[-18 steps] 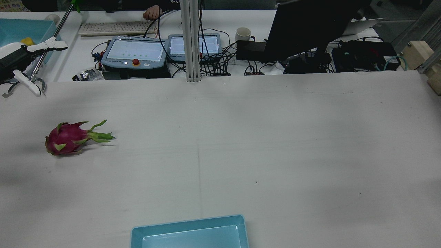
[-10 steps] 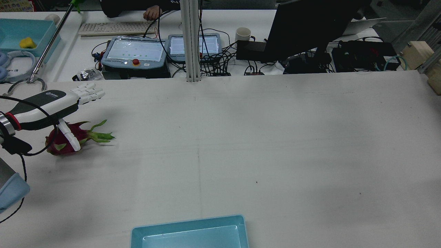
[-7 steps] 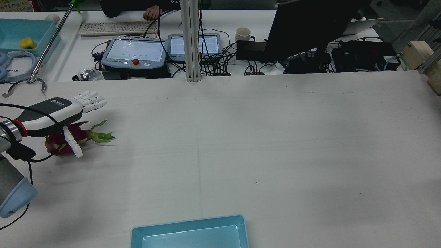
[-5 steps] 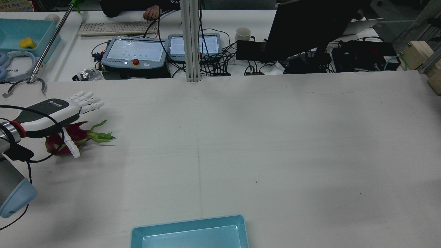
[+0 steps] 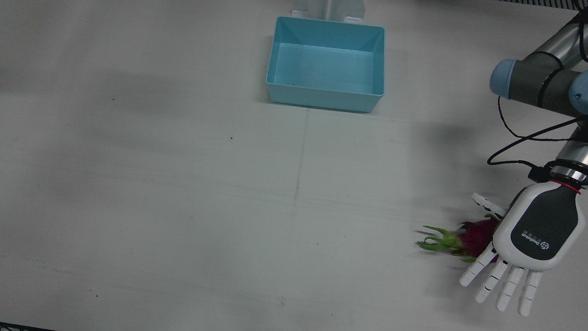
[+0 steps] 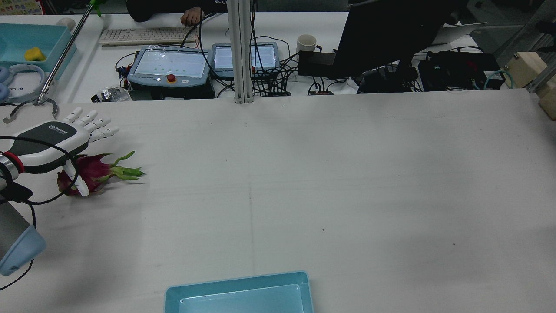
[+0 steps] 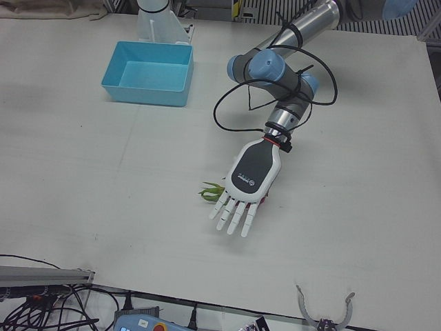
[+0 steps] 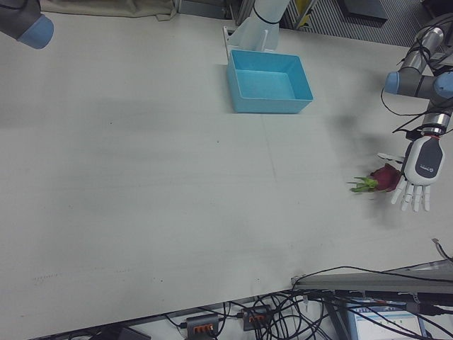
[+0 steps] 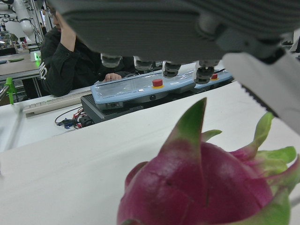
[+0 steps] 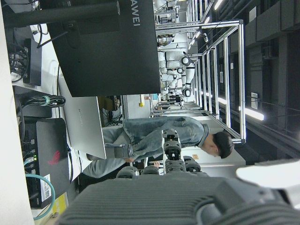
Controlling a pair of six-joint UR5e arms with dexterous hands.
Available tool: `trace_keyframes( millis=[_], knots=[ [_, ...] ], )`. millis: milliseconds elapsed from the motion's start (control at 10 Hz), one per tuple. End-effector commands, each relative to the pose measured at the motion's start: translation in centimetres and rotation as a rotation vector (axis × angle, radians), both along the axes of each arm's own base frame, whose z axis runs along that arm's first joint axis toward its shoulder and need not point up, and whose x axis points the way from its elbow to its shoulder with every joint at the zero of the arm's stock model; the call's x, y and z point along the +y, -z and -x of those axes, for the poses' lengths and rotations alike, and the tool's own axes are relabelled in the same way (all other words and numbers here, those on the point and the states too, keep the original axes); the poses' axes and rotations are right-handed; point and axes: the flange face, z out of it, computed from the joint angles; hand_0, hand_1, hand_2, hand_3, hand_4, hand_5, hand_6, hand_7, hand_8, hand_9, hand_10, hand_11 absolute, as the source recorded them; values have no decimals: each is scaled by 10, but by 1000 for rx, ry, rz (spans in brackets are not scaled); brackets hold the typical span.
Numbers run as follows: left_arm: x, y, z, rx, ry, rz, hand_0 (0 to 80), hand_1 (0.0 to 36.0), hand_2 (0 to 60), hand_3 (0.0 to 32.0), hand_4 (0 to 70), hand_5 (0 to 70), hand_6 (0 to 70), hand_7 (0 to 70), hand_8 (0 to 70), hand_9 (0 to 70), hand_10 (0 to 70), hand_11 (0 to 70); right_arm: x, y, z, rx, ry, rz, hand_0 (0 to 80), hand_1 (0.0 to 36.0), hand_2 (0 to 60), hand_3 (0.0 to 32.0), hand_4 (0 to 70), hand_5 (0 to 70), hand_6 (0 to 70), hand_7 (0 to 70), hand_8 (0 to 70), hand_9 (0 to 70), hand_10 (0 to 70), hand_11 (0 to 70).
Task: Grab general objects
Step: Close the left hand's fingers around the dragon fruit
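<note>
Table [image 5: 183, 184] was matt, pale, faintly scuffed. Bin [image 5: 325, 96] looked smooth blue plastic, slight sheen. Left hand [image 5: 523, 243] had glossy white plastic shell with matt dark panel; fingers [image 5: 503, 287] white plastic, segmented. Left arm [image 7: 303, 27] was brushed metal with blue plastic caps. Dragon fruit [image 9: 201, 192] had waxy magenta skin, green leafy scales.
</note>
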Motion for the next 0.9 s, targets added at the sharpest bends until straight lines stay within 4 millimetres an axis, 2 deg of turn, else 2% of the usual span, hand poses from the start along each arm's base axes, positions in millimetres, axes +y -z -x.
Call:
trace_keyframes(
  millis=[0, 200, 400, 600, 700, 800],
  knots=[
    [-4, -10, 1, -70, 50, 1, 497, 202, 78, 124, 0, 11, 0, 92, 8, 4, 0, 0, 0, 0, 0, 0, 0, 0, 0, 0, 0, 0, 0, 0, 0, 0, 0, 0, 0, 0],
    [-7, -27, 0, -90, 69, 25, 508, 221, 101, 130, 0, 16, 0, 98, 9, 5, 0, 0, 0, 0, 0, 0, 0, 0, 0, 0, 0, 0, 0, 0, 0, 0, 0, 0, 0, 0],
    [15, -41, -42, -119, 18, 47, 507, 216, 86, 150, 0, 19, 0, 95, 7, 5, 0, 0, 0, 0, 0, 0, -1, 0, 0, 0, 0, 0, 0, 0, 0, 0, 0, 0, 0, 0],
    [18, -47, -47, -136, 41, 61, 504, 215, 84, 168, 0, 22, 0, 84, 6, 2, 0, 0, 0, 0, 0, 0, 0, 0, 0, 0, 0, 0, 0, 0, 0, 0, 0, 0, 0, 0],
    [19, -47, -47, -139, 41, 65, 501, 212, 85, 150, 0, 27, 0, 79, 8, 1, 0, 0, 0, 0, 0, 0, -1, 0, 0, 0, 0, 0, 0, 0, 0, 0, 0, 0, 0, 0],
    [19, -47, -45, -143, 43, 69, 500, 210, 82, 116, 0, 53, 0, 77, 6, 1, 0, 0, 0, 0, 0, 0, -1, 0, 0, 0, 0, 0, 0, 0, 0, 0, 0, 0, 0, 0]
  ],
)
